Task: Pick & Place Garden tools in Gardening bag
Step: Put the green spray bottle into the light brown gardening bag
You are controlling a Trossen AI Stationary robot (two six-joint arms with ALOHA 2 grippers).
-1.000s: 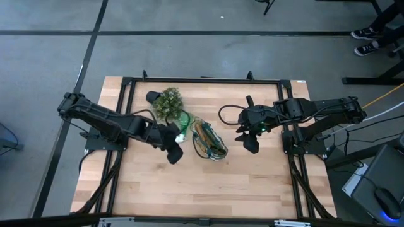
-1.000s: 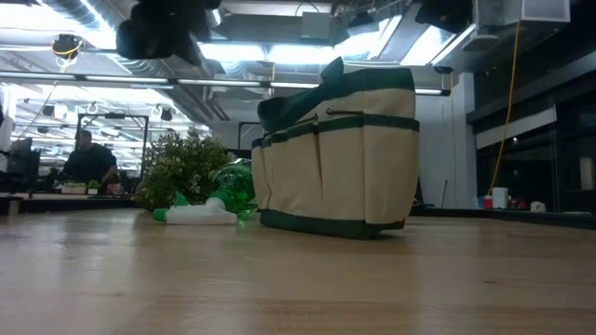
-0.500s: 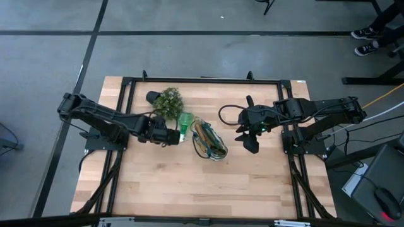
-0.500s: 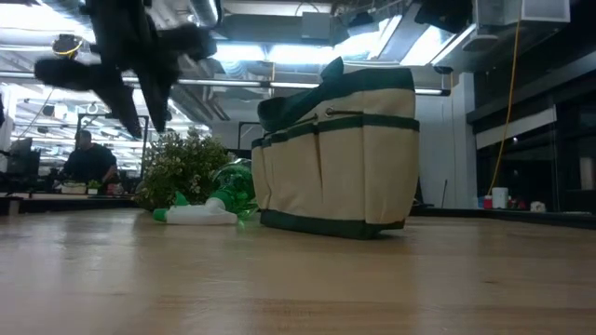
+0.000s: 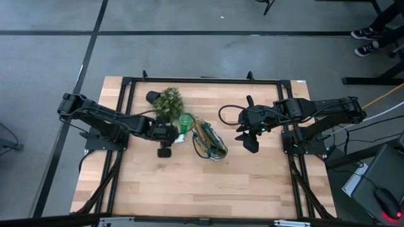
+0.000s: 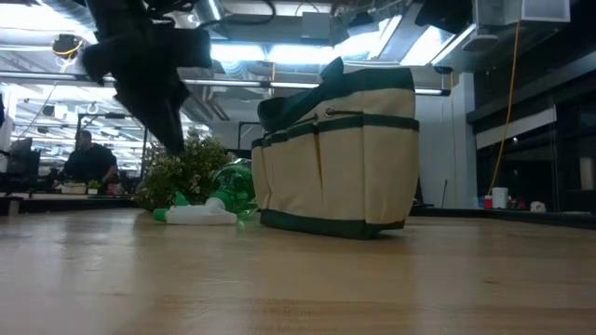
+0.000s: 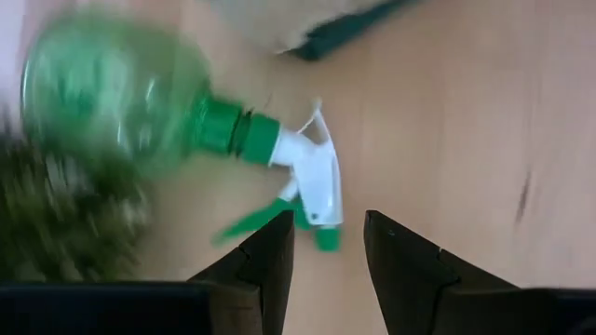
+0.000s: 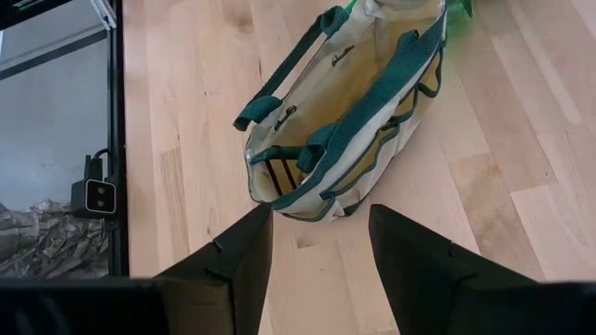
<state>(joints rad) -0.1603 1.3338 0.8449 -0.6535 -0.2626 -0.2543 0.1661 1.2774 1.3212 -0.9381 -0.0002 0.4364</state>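
A green spray bottle with a white-and-green trigger head [image 7: 307, 181] lies on its side on the table between the potted plant and the bag; it also shows in the high view [image 5: 183, 123] and the low view [image 6: 209, 212]. The beige gardening bag with green trim [image 5: 209, 140] stands upright with its mouth open [image 8: 345, 112]. My left gripper [image 7: 328, 219] is open and hangs above the trigger head without touching it; it also shows in the low view [image 6: 149, 79]. My right gripper [image 8: 318, 212] is open and empty, to the right of the bag [image 5: 250, 144]. The wooden-handled tool and the shears do not plainly show.
A bushy green plant in a black pot [image 5: 166, 101] lies on its side just beyond the bottle, close to my left gripper. Bare wooden table [image 5: 208, 183] lies toward the near edge. A person [image 6: 88, 158] sits far off in the room behind.
My left gripper has come down from high above the table to a spot over the spray bottle's trigger head, and it has turned on the way. The bottle, the bag and my right arm have kept still.
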